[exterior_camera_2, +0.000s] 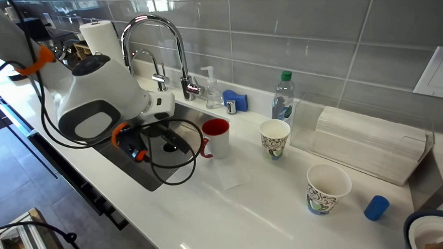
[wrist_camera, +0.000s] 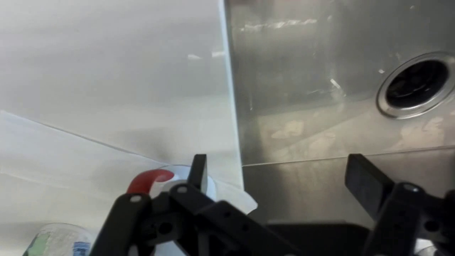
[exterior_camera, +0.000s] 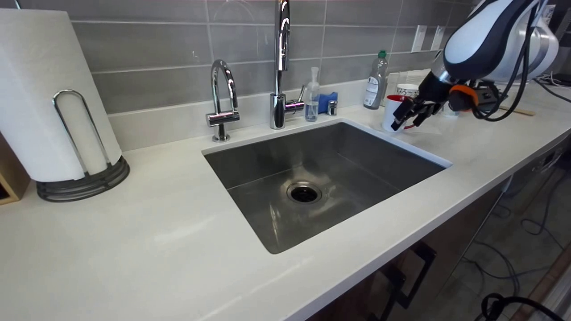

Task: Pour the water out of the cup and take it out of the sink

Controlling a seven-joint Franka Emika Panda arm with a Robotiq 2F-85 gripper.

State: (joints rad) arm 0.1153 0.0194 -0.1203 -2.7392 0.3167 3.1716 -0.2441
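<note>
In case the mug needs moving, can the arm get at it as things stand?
Probably yes: the open gripper is close to the upright mug, with no visible obstacle, though its jaws may need realigning.

"Where's the arm?"
"Abv the jaws in both exterior views, slanting down to 'em."
"& the wrist?"
"Just behind the jaws."
"Gripper?"
"Spread wide; fingers well apart, tips abt lvl w/ each other in wrist view."
</note>
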